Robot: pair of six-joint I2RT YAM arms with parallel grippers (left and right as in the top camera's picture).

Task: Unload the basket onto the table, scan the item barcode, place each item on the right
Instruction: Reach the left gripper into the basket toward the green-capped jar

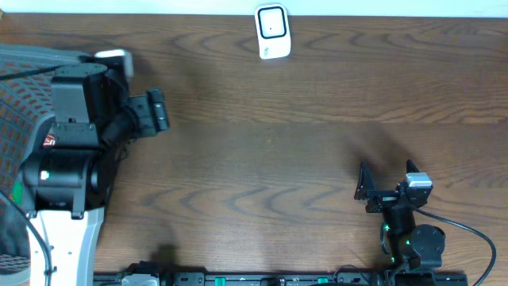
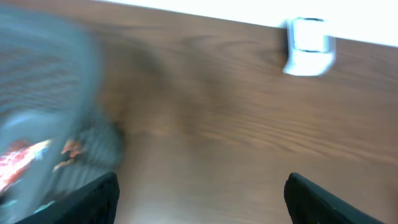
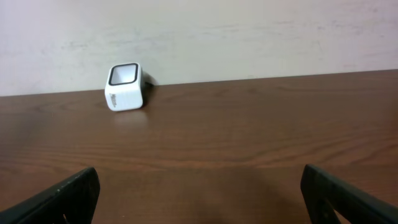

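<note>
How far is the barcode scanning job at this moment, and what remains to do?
Nothing looks done yet: the left gripper and the right gripper are both open and empty. In hand: the left gripper is near the mesh basket, where a blurred reddish item shows. Left to do: grasp an item, carry it to the white scanner and show its barcode.

Mesh basket (image 1: 32, 56) cut off left, contents (image 2: 25, 158) blurred
</note>
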